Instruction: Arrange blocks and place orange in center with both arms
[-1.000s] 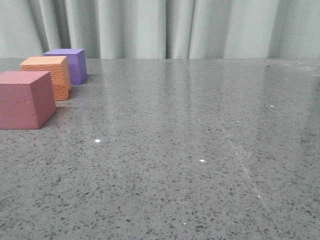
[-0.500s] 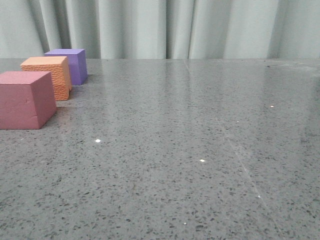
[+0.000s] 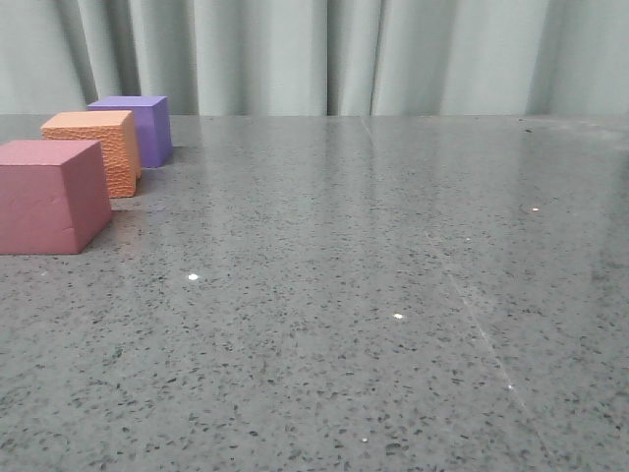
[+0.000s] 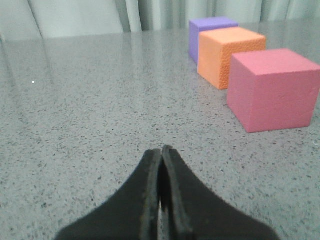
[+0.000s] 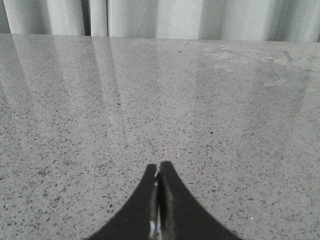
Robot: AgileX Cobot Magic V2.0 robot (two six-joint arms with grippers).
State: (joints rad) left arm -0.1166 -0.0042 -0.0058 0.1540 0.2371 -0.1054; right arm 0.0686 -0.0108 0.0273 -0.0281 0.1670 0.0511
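Three foam cubes stand in a row at the table's left side. The pink-red cube (image 3: pixel 51 195) is nearest, the orange cube (image 3: pixel 93 149) with its pebbled face is in the middle, and the purple cube (image 3: pixel 136 126) is farthest. The left wrist view shows the same row: pink-red (image 4: pixel 272 90), orange (image 4: pixel 227 55), purple (image 4: pixel 210 35). My left gripper (image 4: pixel 161 150) is shut and empty, low over the table, short of the pink-red cube. My right gripper (image 5: pixel 159 165) is shut and empty over bare table. Neither gripper shows in the front view.
The grey speckled tabletop (image 3: pixel 373 256) stretches to the right of the cubes. A pale curtain (image 3: pixel 324 54) hangs behind the table's far edge.
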